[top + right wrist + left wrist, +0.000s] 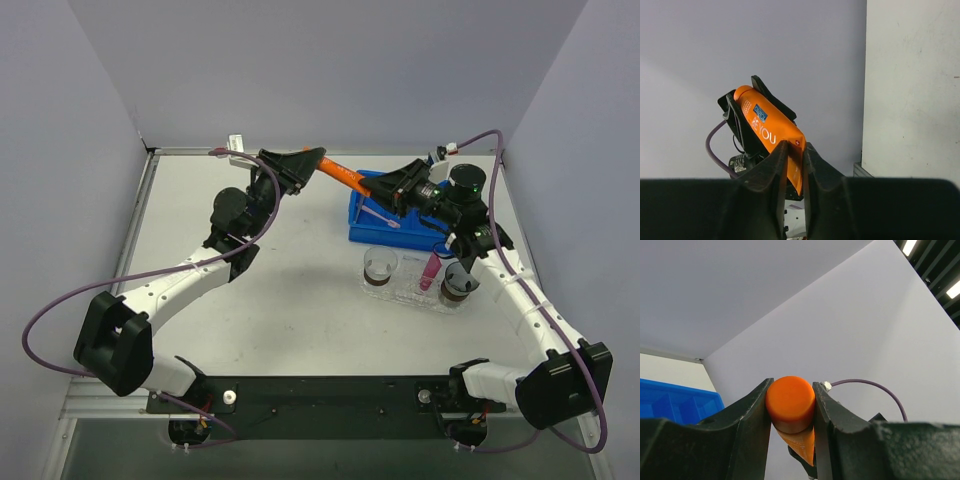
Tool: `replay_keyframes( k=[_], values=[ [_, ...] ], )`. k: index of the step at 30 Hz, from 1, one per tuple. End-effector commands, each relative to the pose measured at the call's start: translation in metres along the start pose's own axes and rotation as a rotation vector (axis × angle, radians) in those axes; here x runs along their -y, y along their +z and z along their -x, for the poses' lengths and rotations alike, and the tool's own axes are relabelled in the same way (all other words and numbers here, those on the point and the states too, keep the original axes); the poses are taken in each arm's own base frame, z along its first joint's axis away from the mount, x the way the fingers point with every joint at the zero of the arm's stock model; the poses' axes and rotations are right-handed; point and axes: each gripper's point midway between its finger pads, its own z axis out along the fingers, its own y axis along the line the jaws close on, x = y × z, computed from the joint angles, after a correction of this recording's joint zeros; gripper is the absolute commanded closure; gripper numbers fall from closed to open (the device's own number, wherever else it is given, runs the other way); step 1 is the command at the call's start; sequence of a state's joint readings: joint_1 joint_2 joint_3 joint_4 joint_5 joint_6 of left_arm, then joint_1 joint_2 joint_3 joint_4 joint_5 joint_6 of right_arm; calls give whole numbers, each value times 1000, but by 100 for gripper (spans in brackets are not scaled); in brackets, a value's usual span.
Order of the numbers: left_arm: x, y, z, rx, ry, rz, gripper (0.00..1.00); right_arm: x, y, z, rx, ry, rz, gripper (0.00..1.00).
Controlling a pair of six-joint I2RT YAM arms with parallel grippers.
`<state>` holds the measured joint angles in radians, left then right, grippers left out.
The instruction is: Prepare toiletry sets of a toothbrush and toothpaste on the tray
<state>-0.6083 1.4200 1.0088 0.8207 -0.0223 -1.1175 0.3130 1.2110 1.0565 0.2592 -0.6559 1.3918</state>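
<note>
White table point(300, 300), both arms reaching to the far side: left arm point(170, 290) from the left, right arm point(530, 300) from the right. Blue bin point(362, 232) sits far right of centre. The clear tray point(405, 292) lies just in front of it, nearer the bases. Left gripper point(305, 160) is raised left of the bin, its fingers point(757, 410) clamped on the round cap end of the orange toothpaste tube point(340, 175). Right gripper point(383, 190) is over the bin's far-left corner, its fingers point(777, 160) pinched together on the same tube's flat crimped tail. So the tube hangs in the air between both grippers, slanting down to the right, not on the tray. Toothbrush point(380, 217) lies inside the blue bin; cannot tell which compartment. Two clear cups point(380, 268) with dark bases stand on the tray, one at each end. Pink toothpaste tube point(430, 270) is on the tray between them, leaning, close to the right cup.
</note>
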Motion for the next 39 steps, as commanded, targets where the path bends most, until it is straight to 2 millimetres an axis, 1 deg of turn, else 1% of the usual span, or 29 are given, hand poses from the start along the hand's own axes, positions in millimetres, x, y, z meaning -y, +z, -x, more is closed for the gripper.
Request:
replay_keyframes(
  k=[1,3,5,6,7,8,10,11,14,15,18,19,20,22,23,24,25,26,27,28,29,30,31,32,34,36,37,38,39],
  values=[
    [36,2,1,-12,-4,-120,100,-39,-15,0,13,-80,138,96],
    [36,0,-6,-47,-4,-131,100,-40,-17,1,22,-93,146,100],
    [34,-2,-13,-82,-4,-131,100,-41,-19,3,28,-112,150,100],
    [33,-5,-20,-123,-5,-137,100,-41,-20,5,37,-119,152,100],
    [30,-6,-25,-144,-5,-130,95,-43,-22,6,42,-139,158,100],
    [26,-8,-30,-169,-6,-117,82,-44,-24,7,48,-148,161,100],
    [20,-14,-35,-192,-8,-101,72,-47,-28,11,66,-171,173,100],
    [20,-16,-34,-191,-4,-97,58,-46,-30,12,73,-181,173,100],
    [10,-20,-32,-188,15,-55,38,-47,-37,17,102,-197,179,100],
    [8,-21,-32,-190,23,-45,29,-47,-38,19,107,-200,179,100],
    [-2,-25,-26,-191,53,-7,22,-47,-45,23,124,-224,171,100],
    [-8,-26,-20,-182,62,8,21,-47,-47,23,127,-239,166,100],
    [-10,-28,-17,-178,65,19,20,-37,-48,25,130,-259,123,100],
    [-15,-31,-8,-161,79,33,19,-40,-55,25,140,-300,100,100],
    [-19,-35,1,-142,88,45,19,-27,-58,25,134,-298,39,100],
    [-21,-36,5,-135,96,51,19,-30,-64,25,149,-371,21,100],
    [-22,-38,9,-128,110,54,19,-26,-69,31,185,-403,-22,100],
    [-23,-41,17,-114,124,62,19,-10,-74,28,174,-398,-101,100],
    [-25,-43,20,-112,135,70,19,-6,-79,29,180,-471,-136,100],
    [-30,-45,21,-120,165,89,18,-12,-86,32,201,-507,-155,100],
    [-30,-47,26,-116,187,94,18,-2,-91,29,186,-507,-210,100],
    [-26,-46,28,-118,212,94,18,-2,-97,29,189,-535,-230,100],
    [-35,-48,27,-145,267,131,19,-4,-102,30,193,-584,-244,100],
    [-35,-49,27,-159,301,141,18,5,-108,28,185,-588,-295,100],
    [-37,-49,26,-211,392,163,19,13,-117,28,172,-636,-354,100],
    [-37,-51,25,-244,447,174,19,23,-132,26,159,-643,-452,100],
    [-44,-54,25,-270,490,201,19,26,-137,26,153,-659,-482,100],
    [-44,-56,26,-276,511,208,19,30,-148,22,132,-678,-533,100],
    [-46,-58,26,-283,529,218,19,32,-154,26,143,-695,-575,100]
  ],
)
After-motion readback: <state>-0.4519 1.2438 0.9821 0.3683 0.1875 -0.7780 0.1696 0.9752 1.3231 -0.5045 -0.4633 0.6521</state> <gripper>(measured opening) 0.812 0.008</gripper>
